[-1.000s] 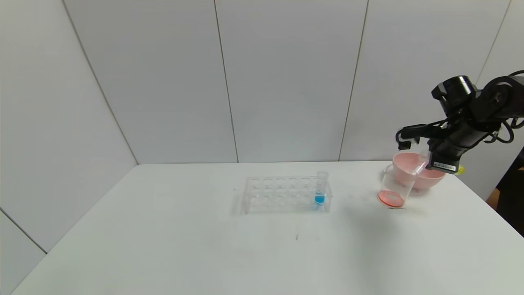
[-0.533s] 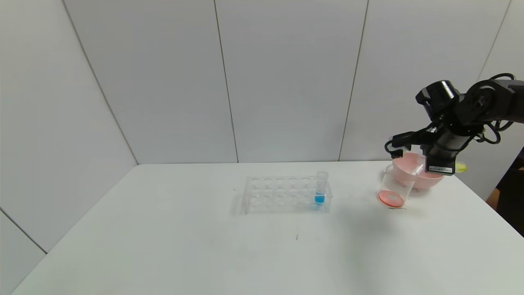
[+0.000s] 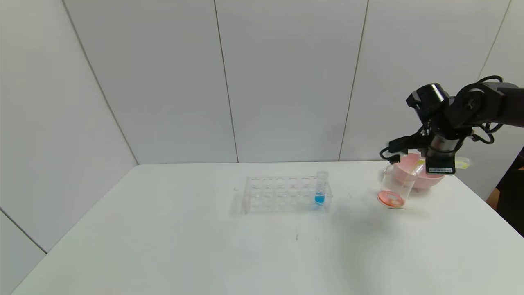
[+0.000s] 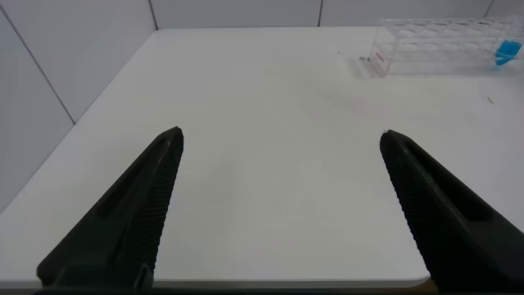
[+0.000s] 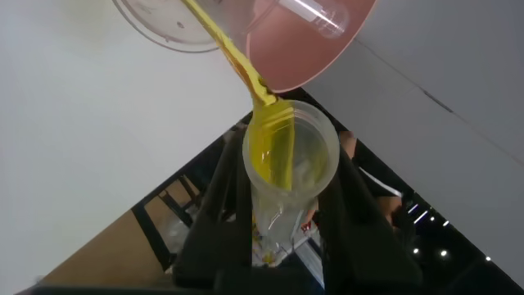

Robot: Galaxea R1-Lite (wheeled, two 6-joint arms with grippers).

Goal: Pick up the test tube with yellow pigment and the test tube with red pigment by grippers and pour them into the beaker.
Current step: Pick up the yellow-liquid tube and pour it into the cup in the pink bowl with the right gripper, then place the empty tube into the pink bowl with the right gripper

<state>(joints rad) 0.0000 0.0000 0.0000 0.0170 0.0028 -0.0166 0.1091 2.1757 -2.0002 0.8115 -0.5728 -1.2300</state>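
Right end effector (image 3: 425, 164) clamped on tilted yellow tube (image 5: 288, 164), yellow stream falling into beaker (image 3: 395, 186) beside pink bowl (image 3: 430, 178); left end effector (image 4: 278, 205) apart above bench (image 3: 204, 246).

a clear tube rack (image 3: 286, 195) stands mid-table (image 3: 204, 246), a blue-liquid tube (image 3: 321, 187) upright at its right end; a pink bowl (image 3: 430, 178) sits far right.

Yellow tube (image 5: 288, 168) tipped, pouring stream into beaker (image 3: 395, 186).
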